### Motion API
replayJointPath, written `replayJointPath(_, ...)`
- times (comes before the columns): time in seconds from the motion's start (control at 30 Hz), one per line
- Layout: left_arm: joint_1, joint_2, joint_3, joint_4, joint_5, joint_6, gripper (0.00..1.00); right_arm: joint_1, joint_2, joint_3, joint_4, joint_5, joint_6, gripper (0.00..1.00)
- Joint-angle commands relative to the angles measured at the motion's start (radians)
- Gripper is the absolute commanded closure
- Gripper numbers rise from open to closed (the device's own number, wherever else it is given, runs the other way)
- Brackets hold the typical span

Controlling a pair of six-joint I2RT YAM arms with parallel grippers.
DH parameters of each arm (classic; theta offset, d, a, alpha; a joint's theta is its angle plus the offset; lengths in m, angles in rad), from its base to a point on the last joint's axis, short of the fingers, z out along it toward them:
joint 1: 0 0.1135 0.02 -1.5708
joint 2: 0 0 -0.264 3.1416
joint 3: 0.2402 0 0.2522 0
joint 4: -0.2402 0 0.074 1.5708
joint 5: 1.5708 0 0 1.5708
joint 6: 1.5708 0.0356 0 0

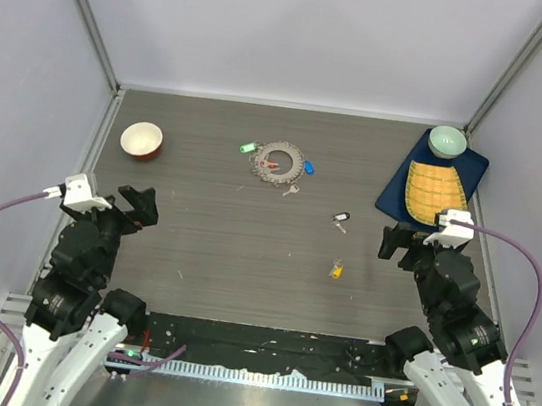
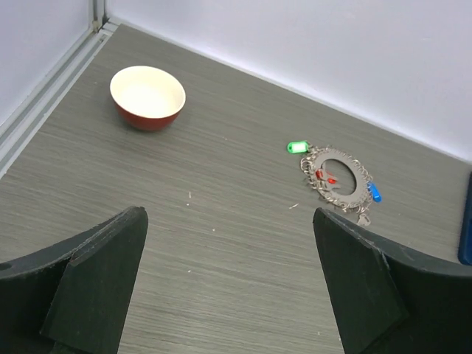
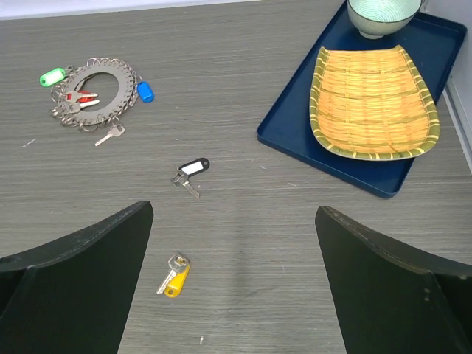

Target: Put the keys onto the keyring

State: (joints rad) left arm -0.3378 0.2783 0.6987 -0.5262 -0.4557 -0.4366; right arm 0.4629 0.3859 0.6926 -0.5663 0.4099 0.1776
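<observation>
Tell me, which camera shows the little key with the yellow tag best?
The right wrist view: the yellow-tagged key lies close to that camera, so silver key and tag can be told apart. The top view shows only a tiny yellow speck. The left wrist view misses it entirely.

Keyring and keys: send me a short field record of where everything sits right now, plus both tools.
keyring: large grey metal ring fringed with small metal loops, flat on table, far centre
loose: black-tagged silver key, yellow-tagged silver key, both nearer, apart from ring
beside ring: small untagged silver key, by its near edge
left tool: open, empty
right tool: open, empty
</observation>
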Motion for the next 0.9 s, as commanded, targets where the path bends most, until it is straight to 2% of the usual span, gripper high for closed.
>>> replayJointPath(0.0,0.013,-0.04,-0.011,0.052,0.0,0.015,0.0,0.003,0.028,0.038,0.02,0.006,0.026,0.0)
replayJointPath(0.1,0.014,-0.056,-0.019,0.048,-0.026,0.022,0.0,0.003,0.086,0.048,0.037,-0.043,0.052,0.0)
replayJointPath(0.27,0.014,-0.073,-0.022,0.052,0.008,0.036,0.0,0.003,0.298,0.081,0.114,-0.129,0.111,0.0)
replayJointPath(0.63,0.016,-0.068,-0.031,0.034,0.02,0.045,0.0,0.003,0.846,0.198,0.483,-0.24,0.175,0.0)
replayJointPath(0.7,0.016,-0.067,-0.031,0.035,0.029,0.047,0.0,0.006,0.975,0.241,0.523,-0.237,0.186,0.04)
replayJointPath(0.87,0.016,-0.06,-0.03,0.031,0.034,0.049,0.0,0.022,1.228,0.412,0.589,-0.269,0.186,0.33)
